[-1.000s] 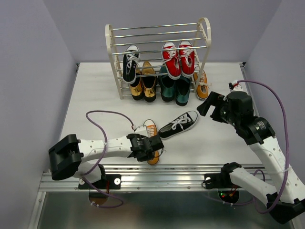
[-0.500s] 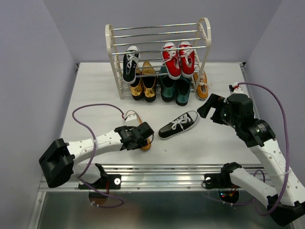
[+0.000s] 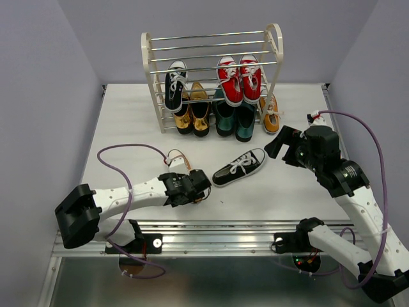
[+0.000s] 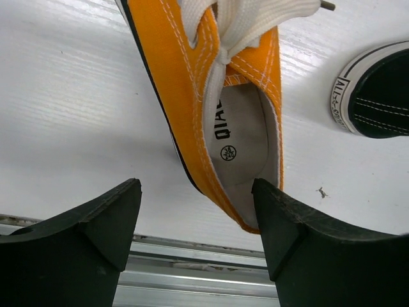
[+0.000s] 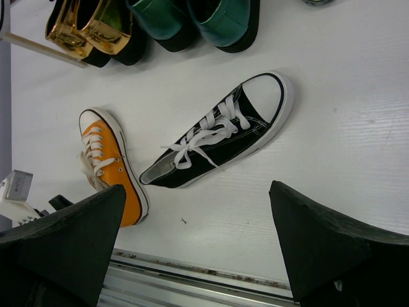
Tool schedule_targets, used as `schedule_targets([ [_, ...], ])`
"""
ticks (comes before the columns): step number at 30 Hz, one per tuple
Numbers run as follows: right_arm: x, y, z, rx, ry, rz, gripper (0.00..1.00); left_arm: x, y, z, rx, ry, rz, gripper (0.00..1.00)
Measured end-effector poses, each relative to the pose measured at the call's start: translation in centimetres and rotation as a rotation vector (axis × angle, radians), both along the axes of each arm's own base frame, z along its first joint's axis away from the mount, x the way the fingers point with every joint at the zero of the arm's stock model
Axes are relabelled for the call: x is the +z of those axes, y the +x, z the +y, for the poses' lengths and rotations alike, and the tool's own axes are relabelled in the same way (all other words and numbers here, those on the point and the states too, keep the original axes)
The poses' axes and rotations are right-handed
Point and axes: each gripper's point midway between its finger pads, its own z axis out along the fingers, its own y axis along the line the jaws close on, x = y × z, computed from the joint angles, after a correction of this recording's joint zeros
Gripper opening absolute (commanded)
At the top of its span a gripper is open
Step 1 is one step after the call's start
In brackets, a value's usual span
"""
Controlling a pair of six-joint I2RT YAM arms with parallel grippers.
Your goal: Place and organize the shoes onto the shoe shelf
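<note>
An orange shoe (image 4: pixel 217 109) lies on the white table near its front edge. My left gripper (image 4: pixel 195 192) stands open around its heel, the right finger beside the heel rim. From above, the left gripper (image 3: pixel 190 185) covers most of that shoe. A black shoe (image 3: pixel 239 166) lies on the table just to the right, also in the right wrist view, black shoe (image 5: pixel 223 131), beside the orange shoe (image 5: pixel 108 166). My right gripper (image 3: pixel 281 142) hovers open and holds nothing. The shoe shelf (image 3: pixel 276 39) holds one black shoe (image 3: pixel 174 83) and two red shoes (image 3: pixel 239 78). Another orange shoe (image 3: pixel 271 114) sits by its right foot.
A glossy gold pair (image 3: pixel 192 116) and a dark green pair (image 3: pixel 234 120) stand at the bottom of the shelf. A metal rail (image 3: pixel 217 240) runs along the table's front edge. A purple cable (image 3: pixel 128 153) loops over the table and across the left arm.
The left gripper, shut on the orange shoe a second ago, has slid it a little left and opened, letting it go. The right arm has barely moved.
</note>
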Motion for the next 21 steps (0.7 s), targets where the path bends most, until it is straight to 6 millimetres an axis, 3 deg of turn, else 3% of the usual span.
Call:
schedule_targets([
  [3, 0.0, 0.0, 0.0, 0.001, -0.002, 0.000, 1.00, 0.7, -0.3, -0.7, 0.017, -0.012, -0.019, 0.70],
  [8, 0.0, 0.0, 0.0, 0.002, -0.004, 0.000, 1.00, 2.2, -0.8, -2.5, 0.040, -0.037, -0.040, 0.68],
  [14, 0.0, 0.0, 0.0, 0.002, -0.004, 0.000, 1.00, 2.2, -1.2, -2.8, 0.086, -0.046, -0.034, 0.80],
  [15, 0.0, 0.0, 0.0, 0.002, -0.004, 0.000, 1.00, 2.2, -1.1, -2.7, 0.091, -0.044, -0.035, 0.96],
  [16, 0.0, 0.0, 0.0, 0.002, -0.004, 0.000, 1.00, 2.2, -1.1, -2.7, 0.095, -0.045, -0.037, 0.99],
  [21, 0.0, 0.0, 0.0, 0.002, -0.004, 0.000, 1.00, 1.6, -1.0, -2.8, 0.106, -0.034, -0.033, 0.95],
])
